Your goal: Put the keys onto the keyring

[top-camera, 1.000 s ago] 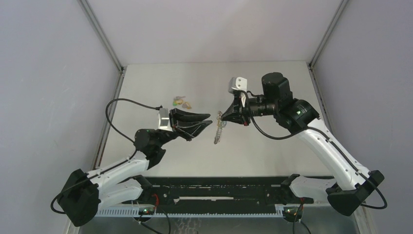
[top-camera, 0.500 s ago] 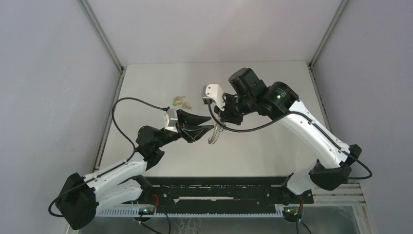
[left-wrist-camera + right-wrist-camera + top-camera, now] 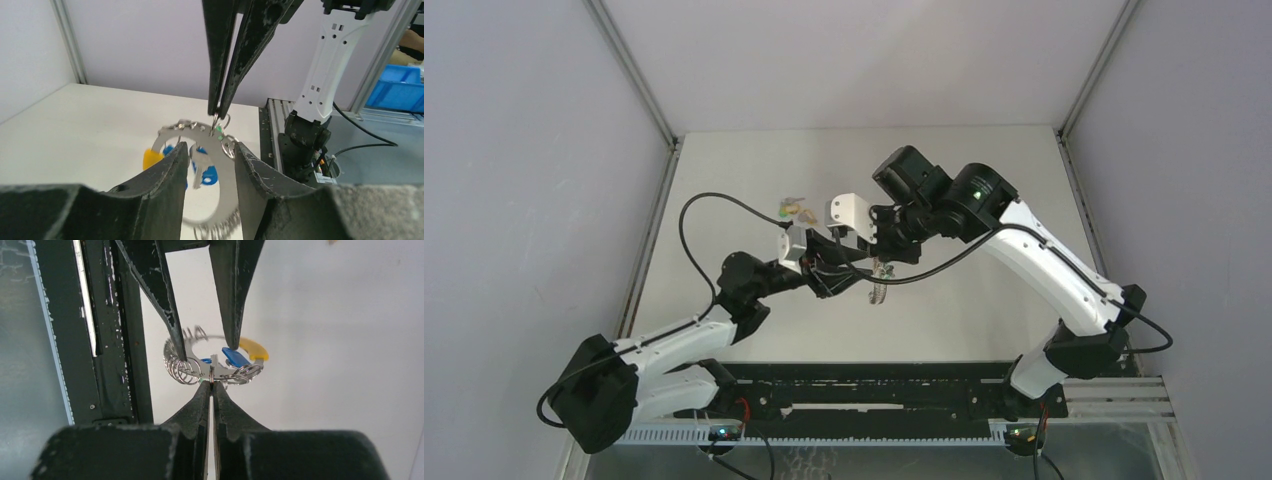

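Right wrist: right tool clamps keyring.

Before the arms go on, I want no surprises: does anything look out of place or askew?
Nothing looks damaged or spilled. The right gripper has its jaws shut on the keyring; blue and yellow keys seem to hang on it, the left gripper open around it. Loose keys lie on the table, not yet threaded.
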{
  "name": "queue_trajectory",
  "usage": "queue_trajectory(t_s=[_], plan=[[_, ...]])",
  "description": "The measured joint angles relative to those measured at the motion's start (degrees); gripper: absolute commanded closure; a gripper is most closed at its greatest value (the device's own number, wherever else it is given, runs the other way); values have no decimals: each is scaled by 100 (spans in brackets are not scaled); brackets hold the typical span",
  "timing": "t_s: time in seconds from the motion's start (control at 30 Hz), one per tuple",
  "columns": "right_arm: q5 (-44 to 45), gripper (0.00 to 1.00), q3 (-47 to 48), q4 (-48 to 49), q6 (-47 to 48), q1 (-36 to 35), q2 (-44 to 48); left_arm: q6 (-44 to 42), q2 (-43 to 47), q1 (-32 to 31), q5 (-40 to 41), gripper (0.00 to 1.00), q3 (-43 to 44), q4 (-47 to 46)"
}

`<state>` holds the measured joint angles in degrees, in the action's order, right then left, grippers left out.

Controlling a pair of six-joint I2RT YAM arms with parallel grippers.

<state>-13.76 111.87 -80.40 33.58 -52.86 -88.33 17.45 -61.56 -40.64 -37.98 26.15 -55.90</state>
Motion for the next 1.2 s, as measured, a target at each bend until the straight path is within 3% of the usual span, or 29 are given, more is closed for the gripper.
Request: queue_trajectory(t_s=[0.27, 0.57, 1.2], plan=[[20, 100, 190, -275, 142, -138, -450, 155, -212, 0, -369, 63, 87, -391], [57, 100, 282, -380, 210, -210, -470, 286, -367, 0, -557, 64, 98, -645], [81, 100, 282, -378, 232, -210, -468, 7, -380, 0, -361, 75, 98, -236]])
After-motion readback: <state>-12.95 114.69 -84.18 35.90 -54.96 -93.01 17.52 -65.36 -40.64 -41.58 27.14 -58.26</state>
